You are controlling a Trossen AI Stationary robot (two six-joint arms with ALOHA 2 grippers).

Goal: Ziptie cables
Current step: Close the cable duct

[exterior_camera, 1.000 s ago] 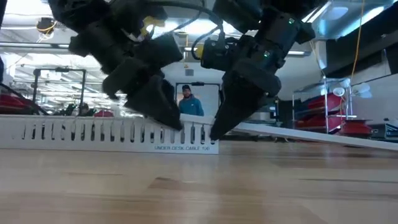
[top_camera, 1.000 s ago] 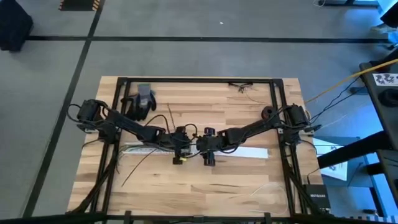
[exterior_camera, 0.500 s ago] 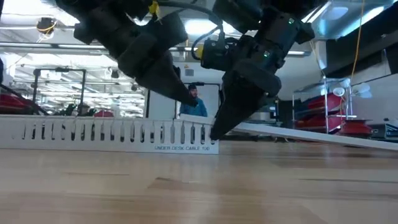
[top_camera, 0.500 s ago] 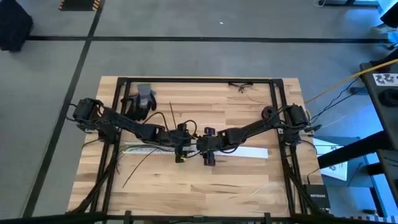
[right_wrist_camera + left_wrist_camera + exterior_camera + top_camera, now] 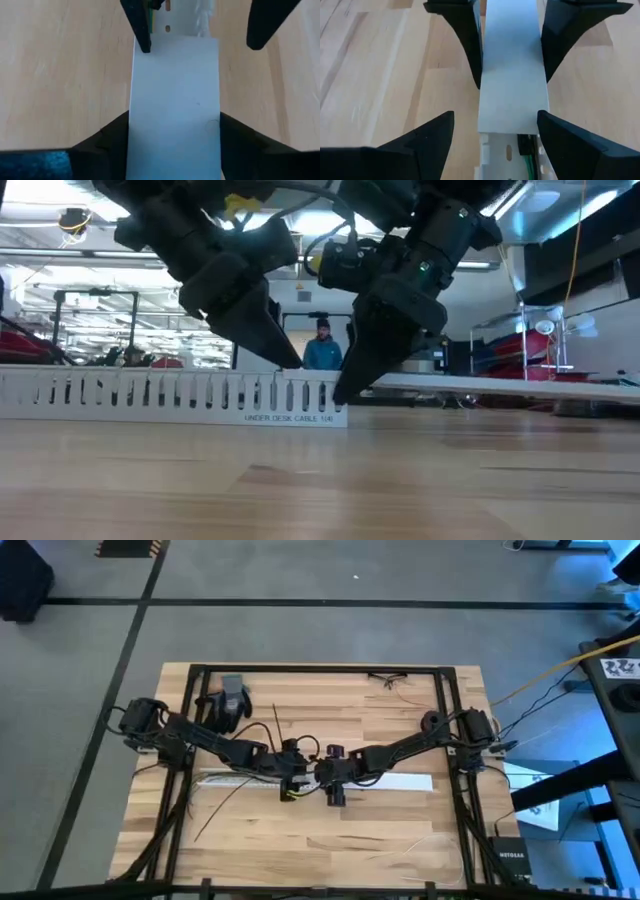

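Two grippers meet at the middle of the table (image 5: 380, 830), over the spot where the tray (image 5: 235, 778) and the lid (image 5: 395, 783) join. The left gripper (image 5: 495, 117) hangs with its fingers spread wide, one to each side of the tray and holding nothing. The right gripper (image 5: 172, 117) appears to pinch the lid by its two long edges.

The main risk lies in the lid. Judged from the low view, its gripped end sits raised on the tray's end, and a push along the tray could skew it or shove the light tray across the wood. A slip of that edge grip would drop the lid onto the table.

The cables (image 5: 525, 150) lie inside the tray, showing only as green and dark strands at its open mouth. Sliding the lid farther could trap or bury them before any tie goes on.

Most of the bundle is hidden by the tray walls and the arms. Whether the thin dark line trailing toward the table's front-left is part of it cannot be told. No ziptie can be made out in either gripper.
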